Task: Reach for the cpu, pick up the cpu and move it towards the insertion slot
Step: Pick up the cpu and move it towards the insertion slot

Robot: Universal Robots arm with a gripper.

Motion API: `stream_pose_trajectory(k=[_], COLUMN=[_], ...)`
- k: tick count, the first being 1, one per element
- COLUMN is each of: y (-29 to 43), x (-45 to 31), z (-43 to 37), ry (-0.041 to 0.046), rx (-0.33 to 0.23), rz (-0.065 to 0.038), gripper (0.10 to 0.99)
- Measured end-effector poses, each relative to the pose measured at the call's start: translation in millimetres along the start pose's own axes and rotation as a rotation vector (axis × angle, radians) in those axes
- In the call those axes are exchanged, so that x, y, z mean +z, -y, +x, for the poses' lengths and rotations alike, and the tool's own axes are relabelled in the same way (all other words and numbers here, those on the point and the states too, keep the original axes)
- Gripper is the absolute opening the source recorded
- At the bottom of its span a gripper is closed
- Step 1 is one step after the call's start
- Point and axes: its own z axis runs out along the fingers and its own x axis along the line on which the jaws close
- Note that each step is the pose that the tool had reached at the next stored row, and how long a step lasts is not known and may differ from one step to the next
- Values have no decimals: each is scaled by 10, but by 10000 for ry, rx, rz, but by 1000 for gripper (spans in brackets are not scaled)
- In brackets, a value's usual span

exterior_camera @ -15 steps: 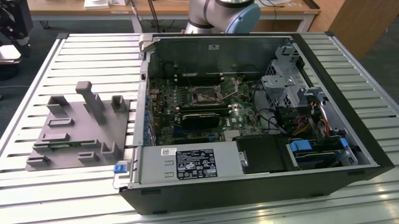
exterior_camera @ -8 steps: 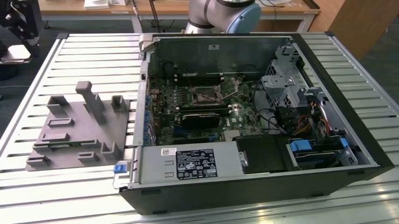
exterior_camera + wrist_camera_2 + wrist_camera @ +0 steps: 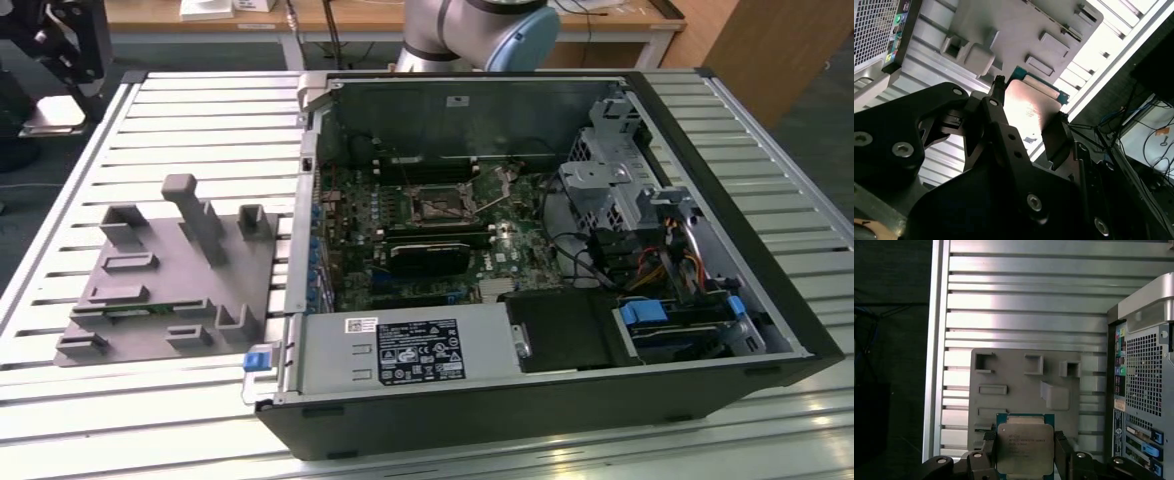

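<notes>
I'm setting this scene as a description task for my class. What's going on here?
A Universal Robots arm is handling a cpu. In the first wrist view its end effector is shut on the chip's edges and holds it above the grey plastic fixture on the slatted metal table. The insertion slot sits on the motherboard inside the open computer case, to the exterior view's right of the fixture.

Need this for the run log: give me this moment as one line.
gripper: shut on cpu | cpu: lifted off grey fixture | insertion slot: cpu not yet there
</notes>
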Motion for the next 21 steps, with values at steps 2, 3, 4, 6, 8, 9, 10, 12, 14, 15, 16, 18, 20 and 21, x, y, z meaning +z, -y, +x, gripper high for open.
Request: stream_pose_trajectory(k=[2, 3, 4, 6, 8, 9, 10, 12, 14, 15, 16, 18, 20, 21], y=[0, 1, 1, 1, 2, 2, 2, 3, 3, 3, 3, 3, 4, 4], x=[-1, -1, -1, -2, -3, -3, -3, -4, -4, -4, -5, -5, -6, -6], z=[-23, -35, -47, -73, -103, -118, -132, -156, -180, -188, -195, -212, -232, -243], ry=[-1, -1, 0, -1, -1, -1, -1, -1, 0, 0, -1, -1, 0, 0], rx=[0, 0, 0, 0, 0, 0, 0, 0, 0, 0, 0, 0, 0, 0], rz=[1, 0, 0, 0, 0, 0, 0, 0, 1, 1, -1, 0, 1, 1], gripper=[545, 545, 545, 545, 545, 545, 545, 545, 545, 545, 545, 545, 545, 545])
